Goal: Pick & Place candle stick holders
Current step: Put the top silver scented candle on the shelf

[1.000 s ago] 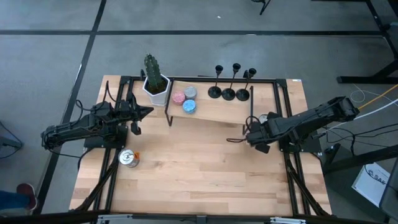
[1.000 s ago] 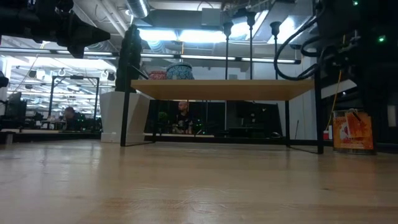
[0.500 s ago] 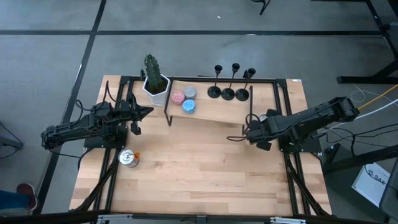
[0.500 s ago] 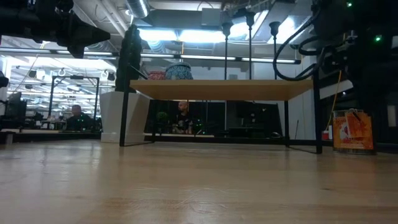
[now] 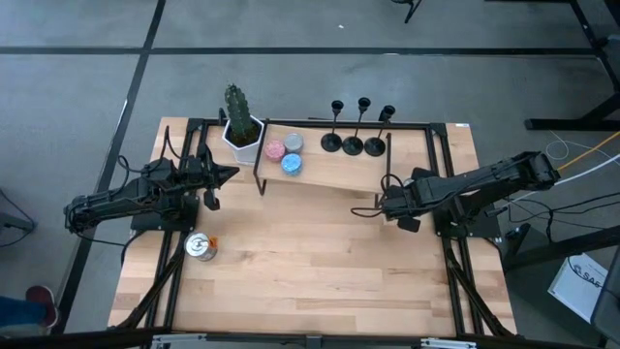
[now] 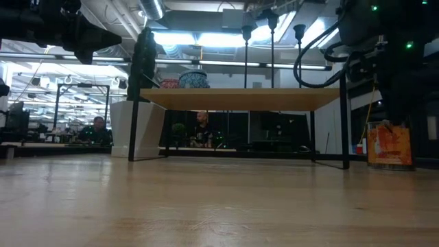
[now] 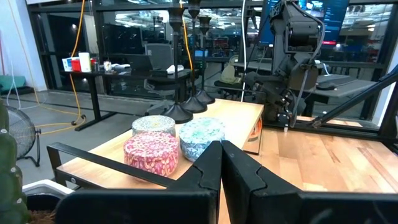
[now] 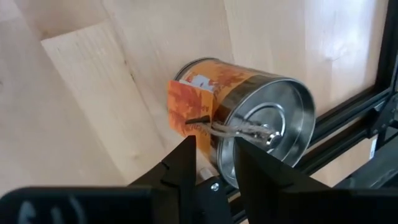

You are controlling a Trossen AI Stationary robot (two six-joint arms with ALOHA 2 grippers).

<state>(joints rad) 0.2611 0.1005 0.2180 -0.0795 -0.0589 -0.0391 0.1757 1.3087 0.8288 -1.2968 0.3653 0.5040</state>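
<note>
Three black candle stick holders (image 5: 352,143) stand on their round bases at the far right of a small raised wooden shelf (image 5: 329,176). They also show in the left wrist view (image 7: 186,102). My right gripper (image 5: 386,206) points steeply down beside the shelf's near right leg (image 5: 389,179). Its fingers stand a little apart (image 8: 214,155) over a metal can (image 8: 261,118) with an orange tag (image 8: 189,115). My left gripper (image 7: 221,163) is shut and level at the table's left (image 5: 221,175), pointing toward the shelf. My right gripper stands close against the shelf's near right leg (image 5: 388,192) in the high view, but its own body hides that place. Its fingertips (image 8: 186,152) frame the can's side below the orange tag. I cannot tell whether it touches the leg or the can.
Pink, grey and blue tins (image 5: 285,155) sit on the shelf's left part. A white pot with a cactus (image 5: 241,131) stands beside it. Another metal can (image 5: 201,246) stands near the left arm. Black frame rails (image 5: 448,233) run along the table's sides. Bare wood lies in the near middle.
The shelf with the tins and the candle stick holders has slid a little toward the table's left edge, staying upright. My right gripper has gone the same way beside the shelf's right leg and has rolled slightly.
</note>
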